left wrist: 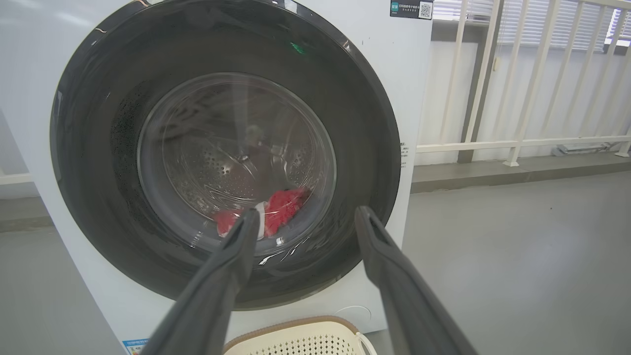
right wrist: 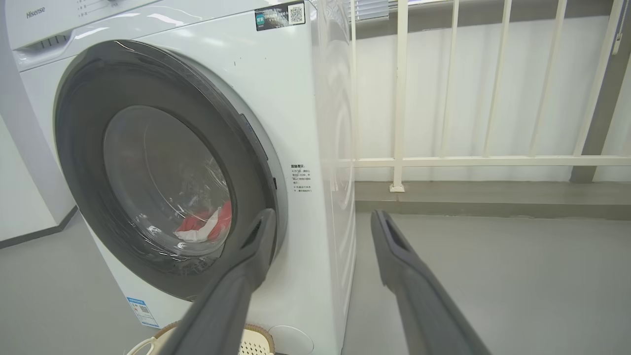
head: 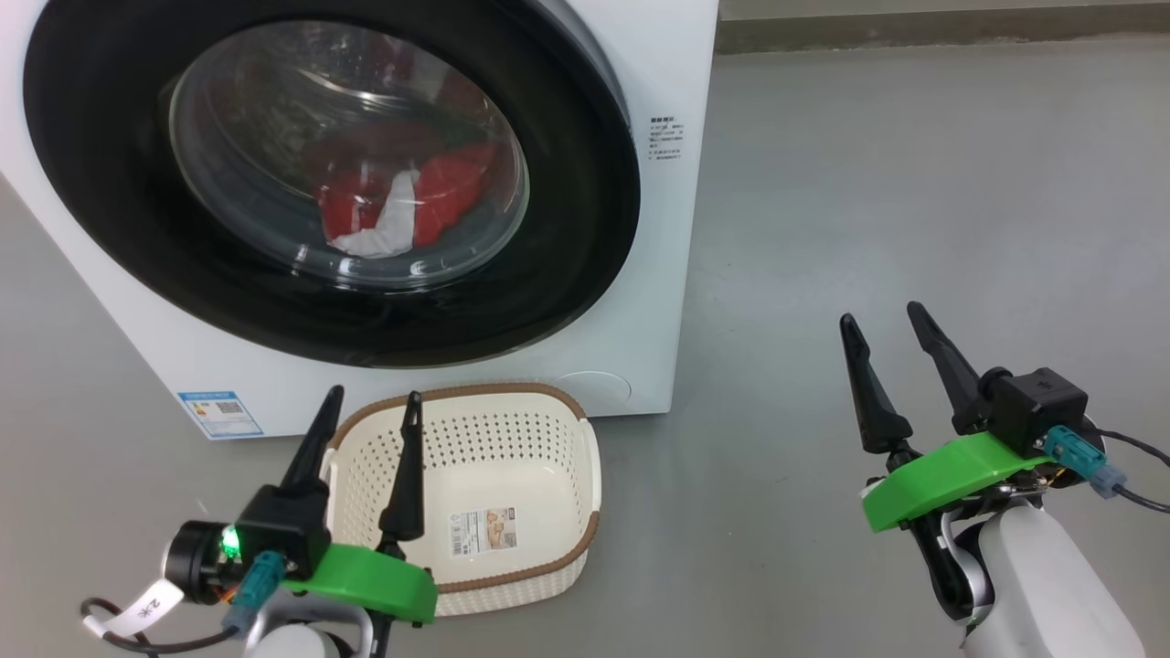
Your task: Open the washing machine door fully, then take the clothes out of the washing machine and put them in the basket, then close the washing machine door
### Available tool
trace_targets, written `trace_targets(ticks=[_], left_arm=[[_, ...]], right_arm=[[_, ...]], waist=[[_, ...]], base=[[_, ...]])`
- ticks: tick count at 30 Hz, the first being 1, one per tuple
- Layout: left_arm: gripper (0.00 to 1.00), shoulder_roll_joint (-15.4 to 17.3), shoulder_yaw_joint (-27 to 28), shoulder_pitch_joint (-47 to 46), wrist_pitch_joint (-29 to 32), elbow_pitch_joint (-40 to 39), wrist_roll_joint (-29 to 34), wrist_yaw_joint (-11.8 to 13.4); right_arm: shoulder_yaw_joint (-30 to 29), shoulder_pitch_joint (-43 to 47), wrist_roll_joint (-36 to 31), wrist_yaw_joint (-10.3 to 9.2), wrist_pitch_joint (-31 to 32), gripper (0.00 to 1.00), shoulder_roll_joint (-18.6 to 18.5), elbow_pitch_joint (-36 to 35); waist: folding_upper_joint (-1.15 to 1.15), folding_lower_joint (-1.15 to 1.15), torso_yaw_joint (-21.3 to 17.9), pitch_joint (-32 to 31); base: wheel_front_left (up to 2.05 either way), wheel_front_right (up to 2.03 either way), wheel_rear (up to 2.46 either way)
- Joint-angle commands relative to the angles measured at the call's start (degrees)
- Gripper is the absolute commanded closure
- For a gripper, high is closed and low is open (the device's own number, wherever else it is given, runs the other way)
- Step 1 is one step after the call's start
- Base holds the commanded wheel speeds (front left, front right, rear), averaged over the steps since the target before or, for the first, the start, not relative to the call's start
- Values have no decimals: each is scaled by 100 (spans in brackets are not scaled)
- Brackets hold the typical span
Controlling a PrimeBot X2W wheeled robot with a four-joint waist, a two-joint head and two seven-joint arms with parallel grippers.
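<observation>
Left end effector (head: 375, 393) and right end effector (head: 881, 313) stand open, empty; we judge the shut washing machine door (head: 334, 169), once swung, could strike the nearby basket (head: 521, 448).

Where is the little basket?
In the head view the basket sits on the floor in front of the washing machine, by the left gripper.

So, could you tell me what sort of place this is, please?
Probably a laundry corner, perhaps a balcony: a white washing machine on a grey floor, a basket before it, a white railing beside it.
</observation>
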Motion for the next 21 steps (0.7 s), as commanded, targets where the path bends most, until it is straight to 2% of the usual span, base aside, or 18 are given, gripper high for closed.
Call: trace_targets(ticks=[1, 21], left_arm=[[0, 34, 200, -311, -102, -203, 290, 86], [0, 28, 281, -264, -106, -153, 172, 143]], right_arm=[[156, -262, -238, 3, -89, 0, 34, -72], [186, -246, -245, 3, -93, 0, 35, 71]], waist=[[0, 0, 5, -5], [0, 0, 5, -5]], base=[[0, 0, 0], [0, 0, 0]])
